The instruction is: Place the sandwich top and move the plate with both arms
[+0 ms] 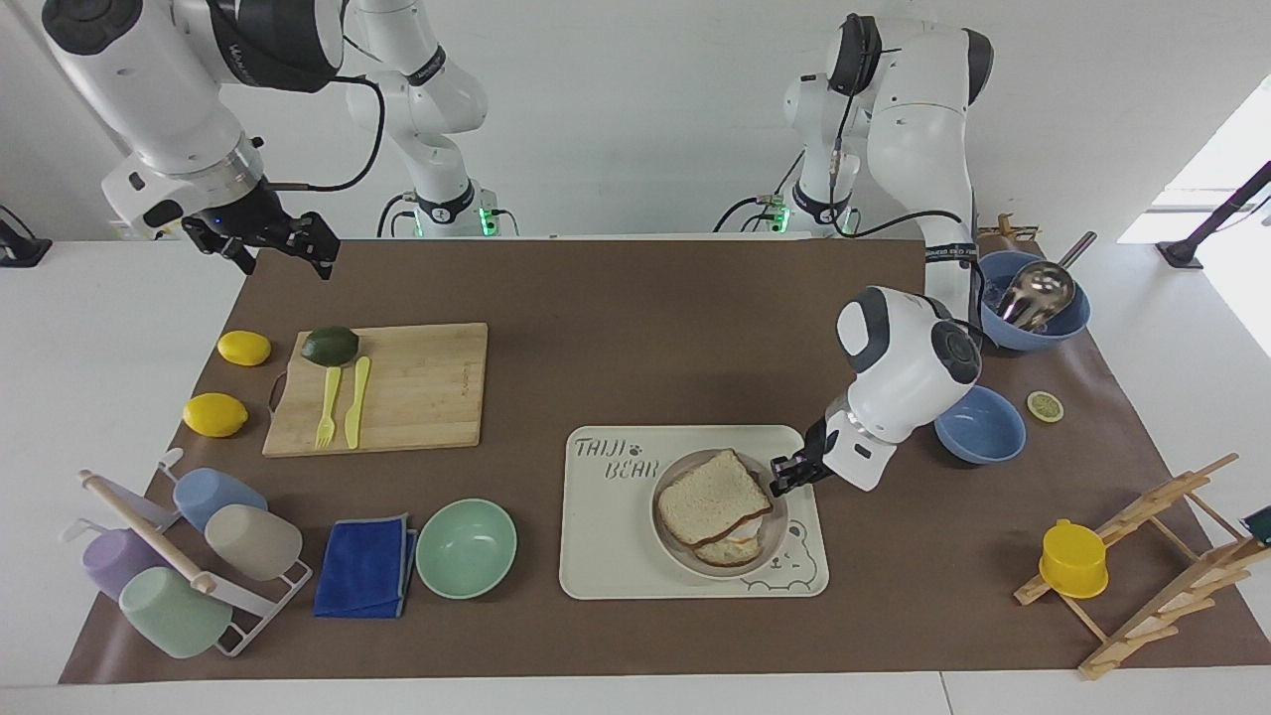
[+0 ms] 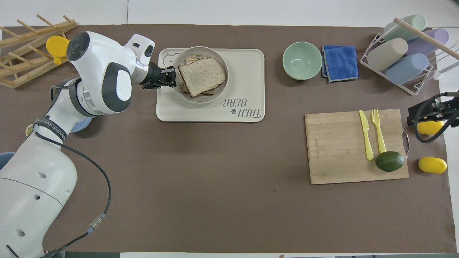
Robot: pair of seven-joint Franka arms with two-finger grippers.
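Observation:
The plate (image 1: 775,538) is beige-grey and round and is over the bear-print end of the cream tray (image 1: 616,536). I cannot tell whether it rests on the tray. On it the sandwich top (image 1: 710,495) lies on the egg-bearing slice (image 1: 733,551). My left gripper (image 1: 781,479) is shut on the plate's rim at the side toward the left arm's end. In the overhead view the left gripper (image 2: 171,77), plate (image 2: 204,98), sandwich top (image 2: 201,74) and tray (image 2: 247,71) all show. My right gripper (image 1: 281,256) waits open, raised over the table edge near the lemons; it shows in the overhead view (image 2: 435,111).
A mint-green bowl (image 1: 466,547) and blue cloth (image 1: 365,566) lie beside the tray. A cutting board (image 1: 417,387) holds a fork, a knife and an avocado. Two blue bowls (image 1: 978,425) are by the left arm. A wooden rack (image 1: 1142,556) holds a yellow cup.

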